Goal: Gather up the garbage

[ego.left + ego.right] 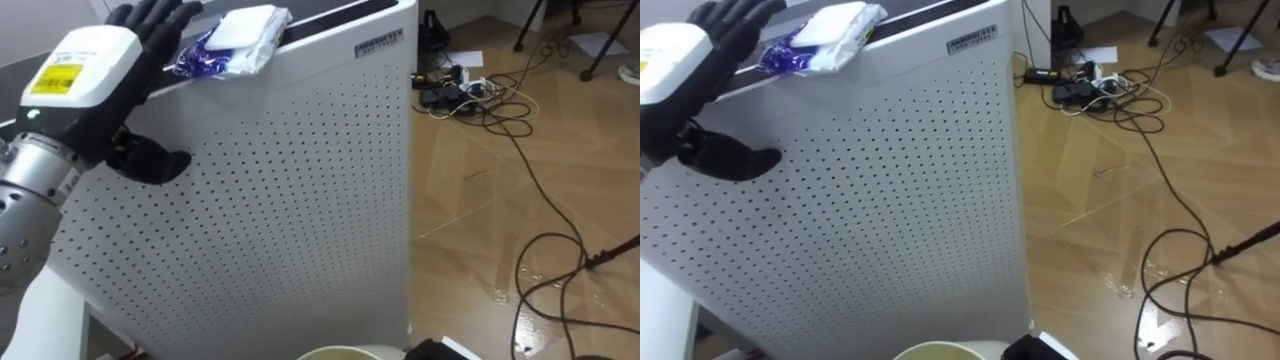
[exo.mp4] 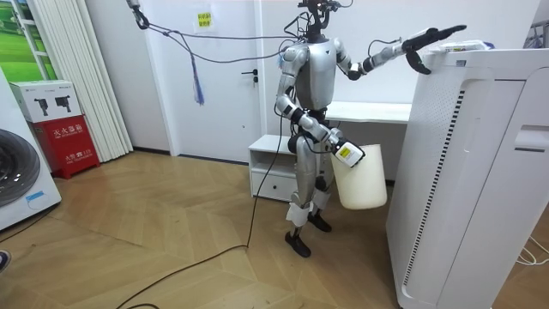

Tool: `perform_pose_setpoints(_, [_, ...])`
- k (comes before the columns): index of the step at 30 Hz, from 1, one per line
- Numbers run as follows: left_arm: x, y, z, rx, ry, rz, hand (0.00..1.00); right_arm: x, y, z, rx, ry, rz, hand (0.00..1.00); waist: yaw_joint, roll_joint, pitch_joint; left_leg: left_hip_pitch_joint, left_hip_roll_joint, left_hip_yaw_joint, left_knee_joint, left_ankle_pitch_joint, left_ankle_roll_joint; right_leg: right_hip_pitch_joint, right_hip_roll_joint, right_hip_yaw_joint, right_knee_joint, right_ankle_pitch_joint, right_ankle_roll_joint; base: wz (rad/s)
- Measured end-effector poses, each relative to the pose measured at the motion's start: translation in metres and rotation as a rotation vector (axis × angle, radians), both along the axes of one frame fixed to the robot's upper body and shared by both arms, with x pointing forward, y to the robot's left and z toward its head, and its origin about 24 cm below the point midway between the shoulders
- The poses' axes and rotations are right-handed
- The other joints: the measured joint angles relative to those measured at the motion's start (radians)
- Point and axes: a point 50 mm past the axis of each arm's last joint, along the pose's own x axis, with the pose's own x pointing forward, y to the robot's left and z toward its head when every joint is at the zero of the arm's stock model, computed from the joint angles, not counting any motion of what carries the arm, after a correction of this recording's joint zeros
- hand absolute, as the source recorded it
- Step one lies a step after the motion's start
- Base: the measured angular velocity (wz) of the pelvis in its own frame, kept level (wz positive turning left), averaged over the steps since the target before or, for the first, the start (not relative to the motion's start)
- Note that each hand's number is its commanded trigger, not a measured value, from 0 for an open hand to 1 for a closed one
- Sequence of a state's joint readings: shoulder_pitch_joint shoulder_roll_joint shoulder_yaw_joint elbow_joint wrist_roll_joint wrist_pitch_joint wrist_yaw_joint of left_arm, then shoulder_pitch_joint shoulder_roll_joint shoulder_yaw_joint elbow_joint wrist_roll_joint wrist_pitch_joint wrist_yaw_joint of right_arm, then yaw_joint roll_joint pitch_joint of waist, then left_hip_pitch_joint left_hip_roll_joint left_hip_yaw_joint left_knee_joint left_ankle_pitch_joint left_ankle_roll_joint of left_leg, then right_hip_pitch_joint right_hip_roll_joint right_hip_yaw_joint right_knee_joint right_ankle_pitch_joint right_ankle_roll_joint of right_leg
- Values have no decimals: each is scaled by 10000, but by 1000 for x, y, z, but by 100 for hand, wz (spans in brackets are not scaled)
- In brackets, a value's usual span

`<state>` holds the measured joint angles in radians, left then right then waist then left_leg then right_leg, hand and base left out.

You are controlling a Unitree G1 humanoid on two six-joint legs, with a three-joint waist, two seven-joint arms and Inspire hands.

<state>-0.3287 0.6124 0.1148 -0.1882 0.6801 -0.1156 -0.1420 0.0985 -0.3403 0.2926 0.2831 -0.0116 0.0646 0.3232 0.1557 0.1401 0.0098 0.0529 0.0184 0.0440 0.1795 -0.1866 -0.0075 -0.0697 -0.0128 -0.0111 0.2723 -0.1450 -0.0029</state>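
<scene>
In the left eye view, my left hand is raised to the top edge of a tall white perforated appliance. My fingers are straight and lie close together, pointing along the top toward the garbage, with the thumb held apart lower down against the perforated face. They pinch nothing. The garbage is a crumpled white and blue packet lying on top of the appliance, just beside my fingertips; whether they touch it I cannot tell. The rim of a pale bin shows at the bottom edge. Dark cables lie tangled on the wooden floor beyond the appliance.

In the room view, I stand upright beside the appliance, my left arm stretched out over its top. My right hand is at hip height against the bin, which hangs by my thigh; how it holds the bin I cannot tell.

In the right eye view, the packet sits on the appliance's top near its front edge, with my straight fingers next to it.
</scene>
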Motion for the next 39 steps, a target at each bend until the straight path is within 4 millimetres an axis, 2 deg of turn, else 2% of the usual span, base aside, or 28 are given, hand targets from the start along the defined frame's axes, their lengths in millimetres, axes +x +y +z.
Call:
perform_pose_setpoints(10, [-12,-11,15,-344,-1925,-495,0,1,3,4,194,-153,105,100,-138,3,-2,128,-10,4,-4,0,0,151,-29,-55,-11,-7,10,1])
perform_pose_setpoints(18, [-18,-16,21,-432,-2770,-708,0,1,2,4,160,-148,118,100,-258,-7,5,128,-12,-72,-1,0,1,183,-58,-179,-37,-9,13,3])
perform_pose_setpoints(27, [-21,-35,12,-431,-2665,-1610,0,0,6,2,212,-87,280,100,-293,-44,13,174,-13,-62,-5,0,0,282,-55,-180,-138,-9,12,0])
perform_pose_setpoints(33, [-20,-44,7,-86,-2565,-1742,0,-1,11,2,251,-52,445,100,-491,-50,20,294,-4,-31,-125,0,0,348,-45,-166,-160,-9,12,0])
perform_pose_setpoints(37, [-19,-59,-4,5,-2072,-2364,0,-1,16,1,434,-36,455,100,-659,-158,100,295,0,-45,-144,0,0,358,-22,-137,-207,-9,13,0])
perform_pose_setpoints(39, [-19,-64,-8,54,-1907,-2563,0,-2,18,0,518,9,484,100,-713,-163,104,284,-1,-52,-148,0,1,367,-17,-138,-321,-1,21,0])
